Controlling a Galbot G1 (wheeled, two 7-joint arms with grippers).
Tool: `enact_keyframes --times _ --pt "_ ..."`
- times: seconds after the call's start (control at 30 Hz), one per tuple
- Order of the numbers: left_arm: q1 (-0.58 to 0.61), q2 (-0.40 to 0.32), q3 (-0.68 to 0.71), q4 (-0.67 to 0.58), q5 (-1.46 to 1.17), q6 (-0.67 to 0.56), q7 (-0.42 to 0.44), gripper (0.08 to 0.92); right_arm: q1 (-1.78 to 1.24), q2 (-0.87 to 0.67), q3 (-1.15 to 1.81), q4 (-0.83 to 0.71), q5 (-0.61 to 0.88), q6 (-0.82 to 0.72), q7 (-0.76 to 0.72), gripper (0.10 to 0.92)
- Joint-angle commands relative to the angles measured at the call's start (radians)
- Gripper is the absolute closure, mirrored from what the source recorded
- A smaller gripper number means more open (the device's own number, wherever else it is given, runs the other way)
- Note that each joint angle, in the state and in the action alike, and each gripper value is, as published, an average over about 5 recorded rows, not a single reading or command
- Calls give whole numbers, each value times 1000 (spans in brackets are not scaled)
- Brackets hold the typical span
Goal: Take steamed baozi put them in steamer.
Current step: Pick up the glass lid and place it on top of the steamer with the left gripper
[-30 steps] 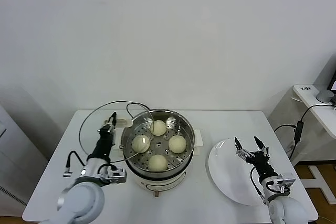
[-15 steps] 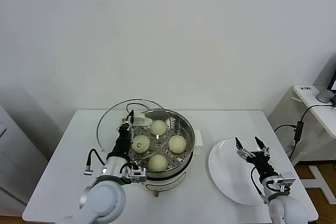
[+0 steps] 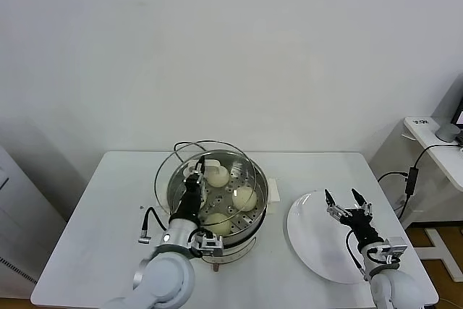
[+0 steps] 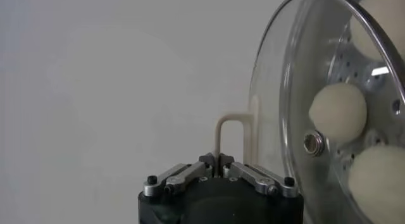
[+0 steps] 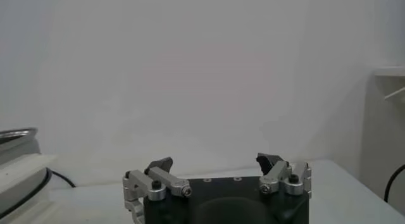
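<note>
The steamer (image 3: 258, 187), a shiny steel pot on a white base, stands mid-table with several cream-white steamed baozi on its perforated floor, among them one at the back (image 3: 218, 175), one at the right (image 3: 244, 197) and one at the front (image 3: 217, 223). My left gripper (image 3: 196, 172) is shut on the cream handle (image 4: 231, 126) of the glass lid (image 3: 165, 171), which hangs tilted just over the pot. Baozi (image 4: 337, 111) show through the lid's glass (image 4: 285, 124). My right gripper (image 3: 345, 197) is open and empty above the white plate (image 3: 311, 247); its fingers (image 5: 161, 166) stand wide apart.
A black cord (image 3: 181, 145) loops behind the steamer on the white table (image 3: 94, 200). The plate lies near the table's right front edge. Beyond that edge stands a side table (image 3: 427, 129) with a hanging cable (image 3: 412, 176).
My left gripper has carried the glass lid rightward, from over the table's left side to above the steamer. The right arm has not moved.
</note>
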Motion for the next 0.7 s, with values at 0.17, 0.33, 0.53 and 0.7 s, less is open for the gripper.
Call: enact_keyframes --times 0.17,0.33,0.53,0.7 --pt "-13 -36 51 35 21 -34 -15 894 6 3 1 -10 -3 3 -3 203" --pt "-9 -43 51 53 31 -49 -23 894 7 3 4 -13 -4 3 -4 203" --pt "-2 -43 47 64 30 -53 -28 894 6 4 5 -13 -4 3 -5 203" --pt "3 -40 43 67 27 -57 -32 894 4 3 5 -14 -5 4 -6 203"
